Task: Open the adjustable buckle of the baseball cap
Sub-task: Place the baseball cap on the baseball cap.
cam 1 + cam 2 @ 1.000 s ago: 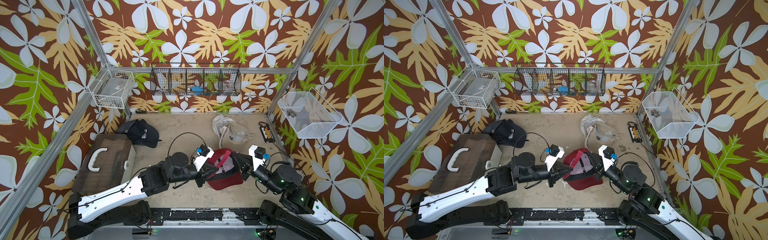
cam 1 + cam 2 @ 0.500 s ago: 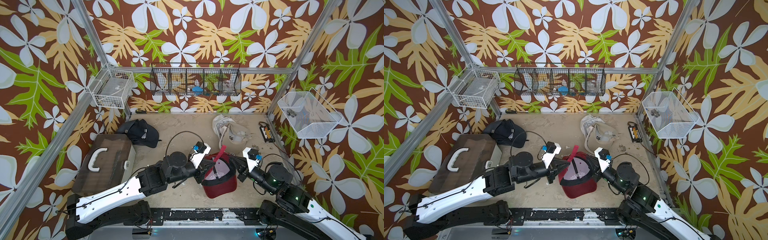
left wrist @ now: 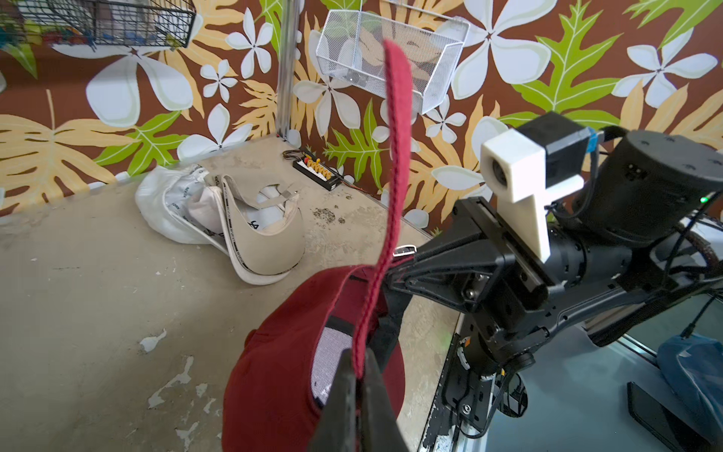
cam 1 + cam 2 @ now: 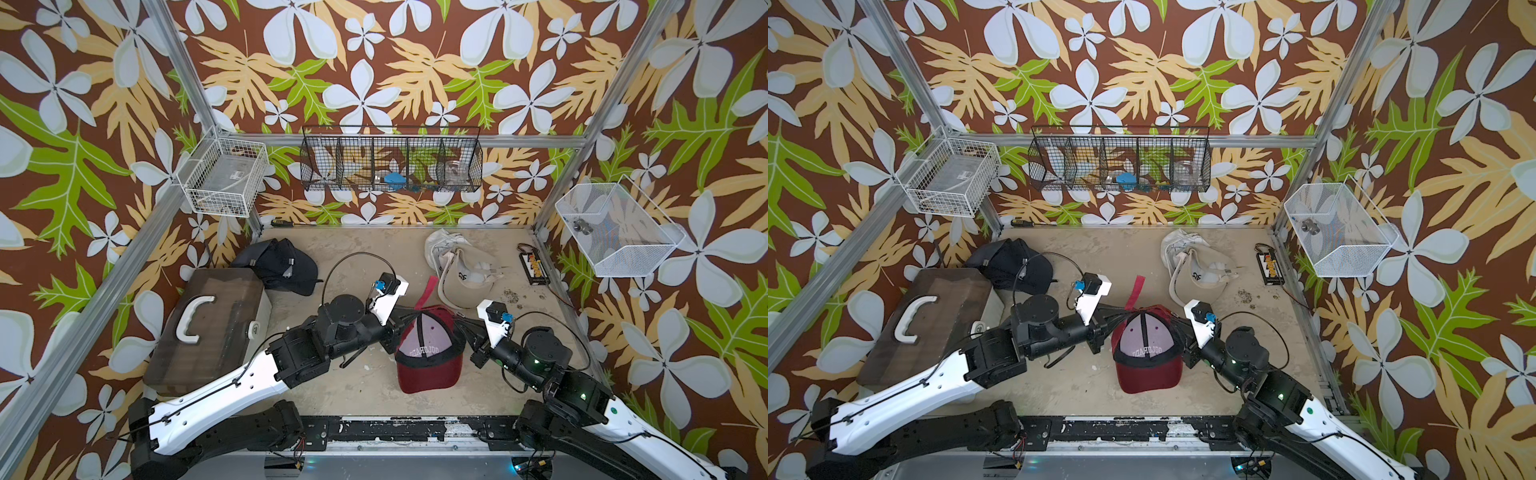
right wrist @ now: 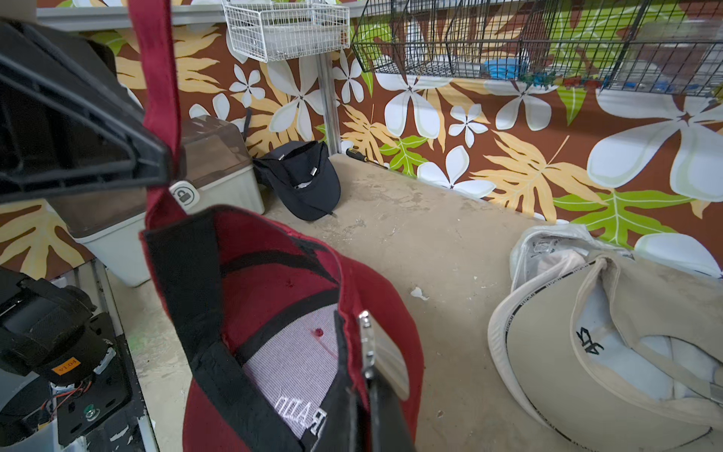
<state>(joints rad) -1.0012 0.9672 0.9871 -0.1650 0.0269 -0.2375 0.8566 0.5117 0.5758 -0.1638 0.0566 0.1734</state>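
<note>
Far to the left of the maroon cap, against the wall, stands a storage box with a smoky translucent lid, a white loop handle and a padlock icon on its pale latch. A soft black cap with small metal strap tips lies behind and left of the maroon cap. At that cap's left rear, the left gripper has its black fingers pinched tight on the long woven strap, which stands up free above them, stitched along its edge. An orange sticker on black hardware reads "V1-04". The maroon cap hangs between the two grippers, crown opening upward and flat brim toward the front rail. Its inside shows a black sweatband and a white mesh-like backing with "COLORADO" seen reversed. At its right rear, the right gripper is clamped on the cloth edge just beside the silver metal buckle. Behind and right of the maroon cap, a beige cap lies upturned on crumpled white cloth, marked in black inside; its tape lettering is too small to read.
</note>
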